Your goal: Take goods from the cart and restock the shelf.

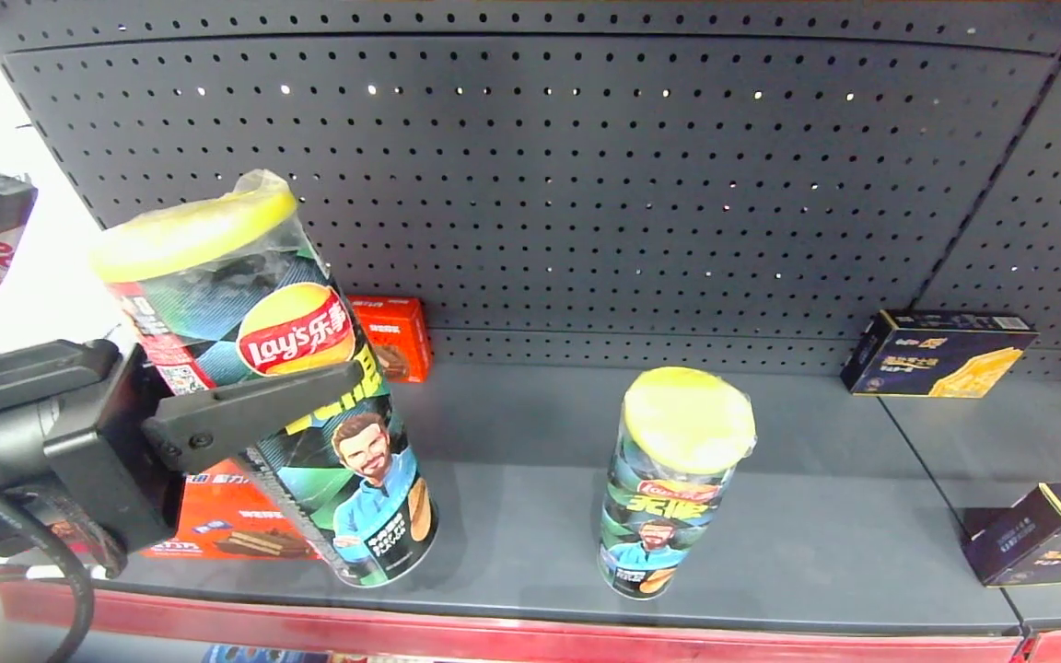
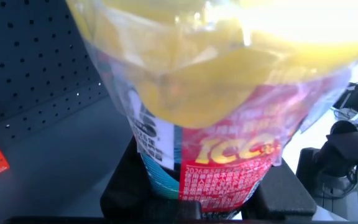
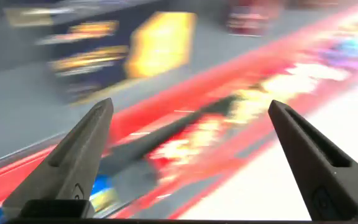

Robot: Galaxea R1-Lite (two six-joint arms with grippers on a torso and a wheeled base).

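**Left arm holds can over shelf's front left; base low, top leaning left**

Head view: left gripper (image 1: 309,396) is clamped across the middle of a chip can (image 1: 296,336), 1 finger lying over the label. The can's long axis looks tilted, with the yellow lid toward the robot's left and the base down near the shelf (image 1: 512,516) front. Cannot tell whether the base touches the deck. A 2nd can (image 1: 673,488) stands upright to the right, well apart, with bare shelf between the 2. Orange box (image 1: 394,336) sits at the back panel behind the held can.

Left wrist view: the can (image 2: 229,155) rises from between the pads of the left gripper (image 2: 207,199), with the lid nearest the lens. The shelf deck (image 2: 61,162) lies beyond it.

Right wrist view: right gripper (image 3: 191,104) is spread wide with nothing between its fingers. The shelf's red front edge (image 3: 185,118) and a dark box (image 3: 123,50) are blurred beyond it.

Judgement: the set-down depends on bringing the long axis upright over the deck below the base. The left arm has the can.
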